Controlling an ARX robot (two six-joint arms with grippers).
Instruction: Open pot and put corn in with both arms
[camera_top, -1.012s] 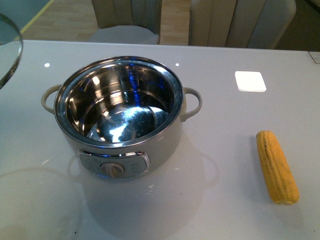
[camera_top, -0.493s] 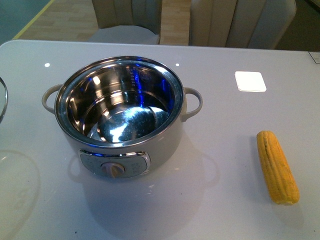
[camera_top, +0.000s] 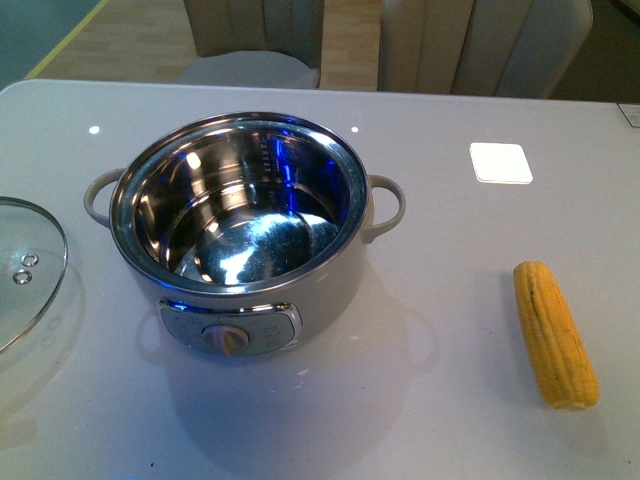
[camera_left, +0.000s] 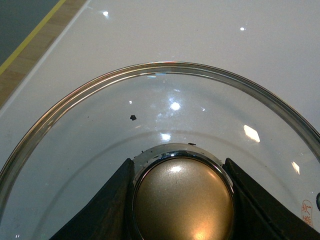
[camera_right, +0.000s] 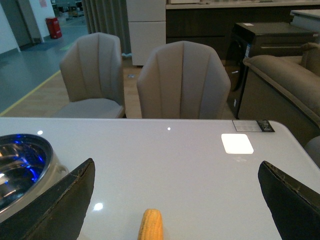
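**Holding the glass lid (camera_top: 25, 270) off the open pot (camera_top: 335, 285)**

My left gripper (camera_left: 182, 200) clamps the lid's gold knob (camera_left: 183, 197), to the left of the pot. My right gripper (camera_right: 175, 210) is spread wide and empty. The corn (camera_top: 554, 333) lies on the table (camera_top: 450, 420), well to the right of the pot. Chairs (camera_right: 182, 80) stand beyond the pot.

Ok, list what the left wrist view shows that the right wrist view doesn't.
Only the left wrist view: the glass lid, with its gold knob clamped in the left gripper. Only the right wrist view: the corn, an edge of the pot, two chairs and the open right gripper. Both: the white table.
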